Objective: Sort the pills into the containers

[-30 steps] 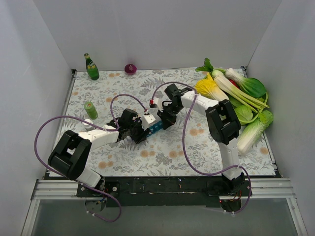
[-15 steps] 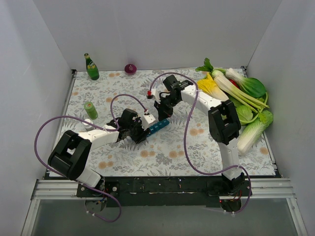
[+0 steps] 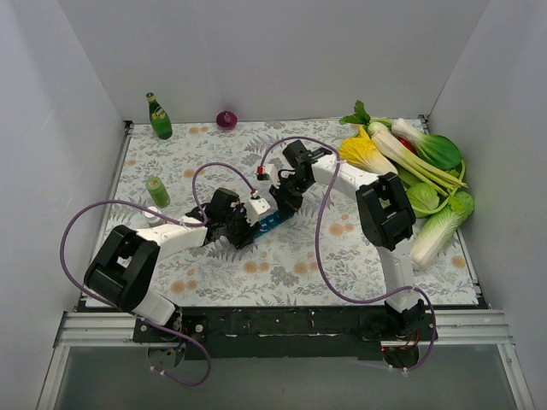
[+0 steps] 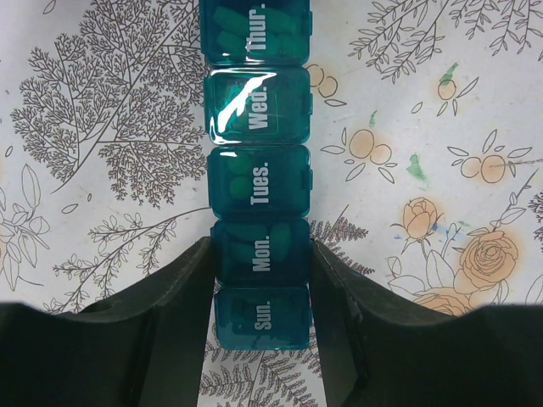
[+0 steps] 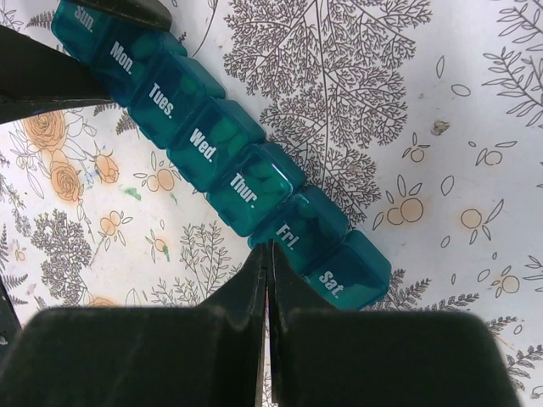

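At the near edge of the flowered surface, the two arm bases sat side by side, and both arms reached toward the middle. Nearest of the working parts, the left arm's fingers gripped the pill organiser at its near end. In the left wrist view, one finger pressed each long side of the strip at the compartments marked "Sun." and "Mon.". The teal strip lay flat on the surface near the centre, slanting away to the right. Its lids were down and read "Sun." through "Sat.". Dim oblong shapes showed through several lids, too faint to name.

Just beyond, the right arm's fingers were closed tight against each other, with nothing between them. In the right wrist view, their joined tips met the edge of the strip where "Thur." joined "Fri.".

Farther out on the left, a small green can stood upright, well apart from the strip. Along the right side lay a heap of leafy vegetables. By the back wall stood a green bottle, with a purple onion to its right.
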